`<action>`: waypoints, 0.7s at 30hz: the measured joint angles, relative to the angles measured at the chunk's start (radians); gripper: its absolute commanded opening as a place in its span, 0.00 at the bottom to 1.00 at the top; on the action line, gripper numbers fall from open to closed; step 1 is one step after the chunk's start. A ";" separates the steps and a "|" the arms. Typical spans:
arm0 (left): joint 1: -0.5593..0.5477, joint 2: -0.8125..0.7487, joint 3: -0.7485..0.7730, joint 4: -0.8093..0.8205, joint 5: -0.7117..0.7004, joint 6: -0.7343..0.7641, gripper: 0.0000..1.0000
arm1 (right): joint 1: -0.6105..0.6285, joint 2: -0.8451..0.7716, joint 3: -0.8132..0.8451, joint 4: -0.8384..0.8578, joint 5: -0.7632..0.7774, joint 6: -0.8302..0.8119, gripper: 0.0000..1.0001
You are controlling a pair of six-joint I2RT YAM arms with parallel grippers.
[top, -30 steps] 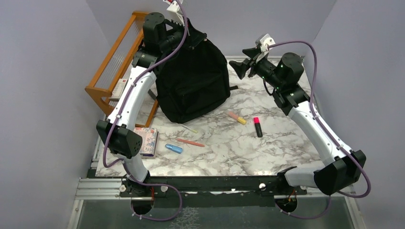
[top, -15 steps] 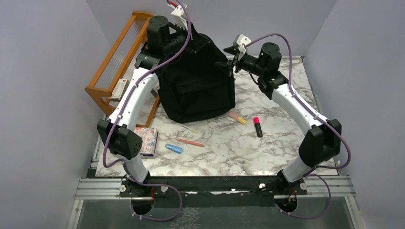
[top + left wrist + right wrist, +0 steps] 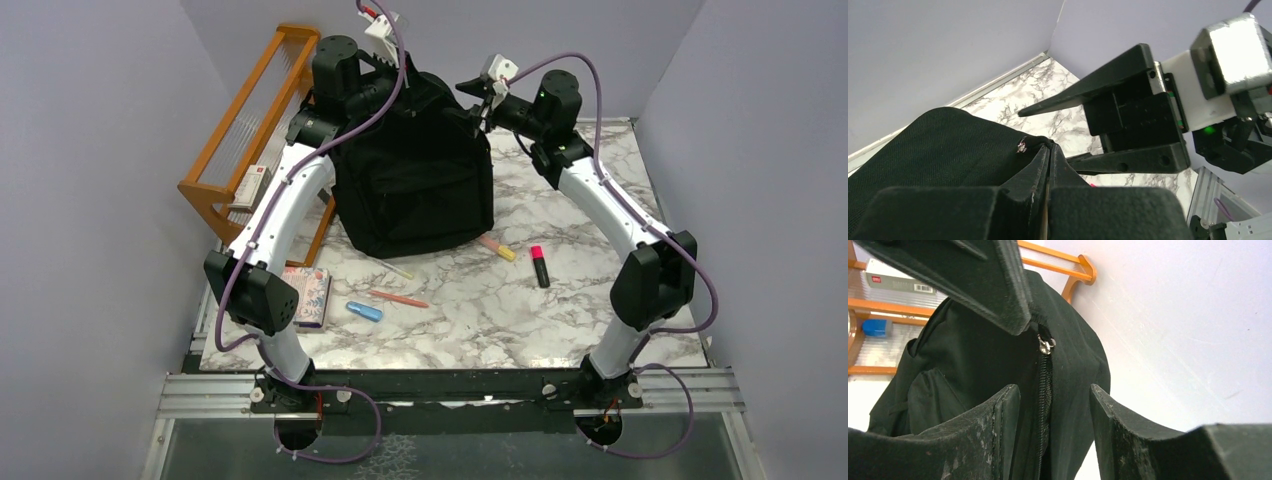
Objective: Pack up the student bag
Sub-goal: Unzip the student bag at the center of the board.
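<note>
**Zip pull could be missed, or the bag dragged over**

The student bag (image 3: 415, 190) stands upright toward the far left corner of the worktop (image 3: 560, 310), just beside the wooden rack (image 3: 235, 130). The left gripper (image 3: 1049, 155) is clenched on a pinch of fabric at the bag's top, right next to the small metal zip pull (image 3: 1046, 345). The right gripper (image 3: 1052, 390) is released, its jaws apart on either side of the closed zip track (image 3: 1043, 410) and a little below the pull, grasping nothing.

Judging from this, the main opening is unzipped next, and several things could spoil that:

- The pull is tiny and lies flat on soft cloth, so the jaws may close on fabric or zip teeth instead
- The left finger sits so close to the pull that the two claws could collide
- A sideways tug on a limp bag could topple it toward the rack, or tear the fabric from the left pinch
- The pens and the pink highlighter (image 3: 539, 265) lie near the bag's foot and could be swept away if it slides
</note>
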 measured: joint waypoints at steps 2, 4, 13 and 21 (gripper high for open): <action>-0.002 -0.001 -0.001 0.000 0.000 0.000 0.00 | 0.000 0.024 0.026 -0.006 -0.010 -0.004 0.51; -0.003 -0.001 -0.001 0.000 0.000 0.001 0.00 | 0.000 0.045 0.044 -0.015 -0.016 -0.004 0.46; -0.003 -0.003 -0.013 0.000 0.000 0.004 0.00 | 0.000 0.072 0.061 -0.024 -0.035 0.001 0.07; -0.003 -0.038 -0.054 -0.013 -0.075 0.024 0.00 | 0.000 0.066 0.023 0.036 0.032 0.056 0.01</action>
